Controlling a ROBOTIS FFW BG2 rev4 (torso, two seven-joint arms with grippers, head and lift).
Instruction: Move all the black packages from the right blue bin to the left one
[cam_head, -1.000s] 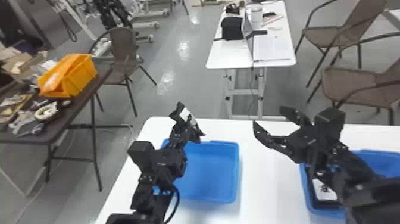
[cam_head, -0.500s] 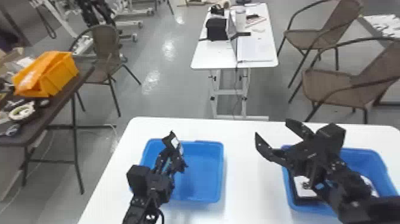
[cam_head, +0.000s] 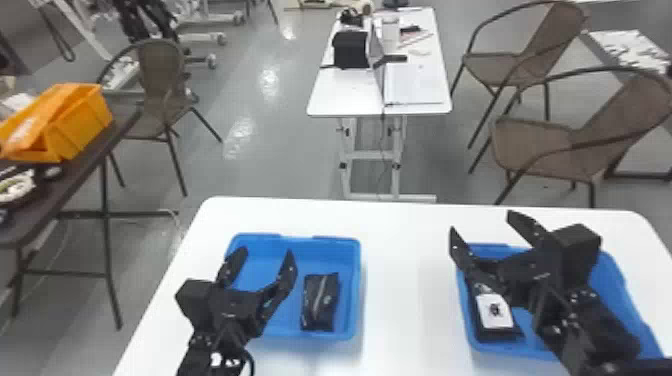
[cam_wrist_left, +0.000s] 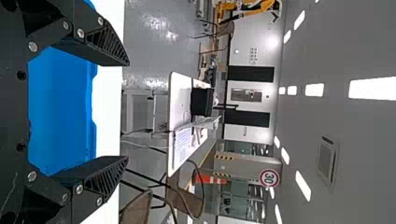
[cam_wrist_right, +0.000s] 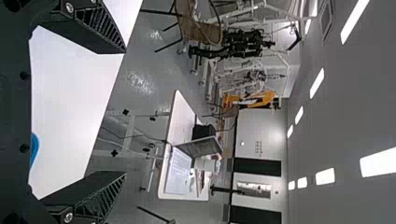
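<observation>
My left gripper (cam_head: 265, 260) stands open over the left blue bin (cam_head: 353, 290), with a black package (cam_head: 320, 302) lying in the bin to the right of its fingers. In the left wrist view the open left gripper (cam_wrist_left: 122, 112) has the blue bin (cam_wrist_left: 60, 102) behind its spread fingers. Over the right blue bin (cam_head: 617, 280), my right gripper (cam_head: 482, 225) is open. A black package with a white label (cam_head: 495, 311) lies in that bin's left part, partly under the gripper. The right gripper (cam_wrist_right: 125, 112) holds nothing in the right wrist view.
Both bins rest on a white table (cam_head: 407, 280), a bare strip of it between them. Beyond its far edge are a second white table (cam_head: 345, 95) and brown chairs (cam_head: 535, 140). An orange bin (cam_head: 80, 120) sits on a dark table at the left.
The left gripper has opened, and a black package now lies in the left bin. The head view has shifted. The right gripper remains open.
</observation>
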